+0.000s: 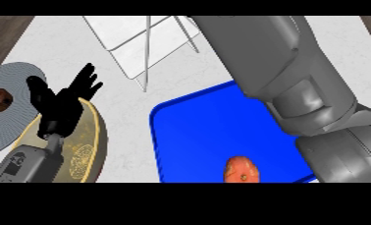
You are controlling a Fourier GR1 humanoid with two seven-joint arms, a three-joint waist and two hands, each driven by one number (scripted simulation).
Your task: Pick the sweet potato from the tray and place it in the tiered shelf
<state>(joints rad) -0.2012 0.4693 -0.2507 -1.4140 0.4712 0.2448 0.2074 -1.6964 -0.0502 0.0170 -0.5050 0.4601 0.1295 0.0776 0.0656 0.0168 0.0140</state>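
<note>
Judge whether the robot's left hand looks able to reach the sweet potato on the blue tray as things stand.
Probably yes. The left hand is open above the tan plate, and bare counter lies between it and the blue tray. The sweet potato lies uncovered near the tray's lower edge, with nothing in the way.

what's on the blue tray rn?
One sweet potato near the blue tray's lower edge. The right forearm covers the tray's right side; anything beneath it is hidden.

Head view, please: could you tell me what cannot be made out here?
- Right robot hand: out of sight; only its grey forearm shows.
- Sweet potato: lower part cut off by the bottom edge.
- Blue tray: right side hidden behind the forearm.
- Tiered shelf: cut off at the top.
</note>
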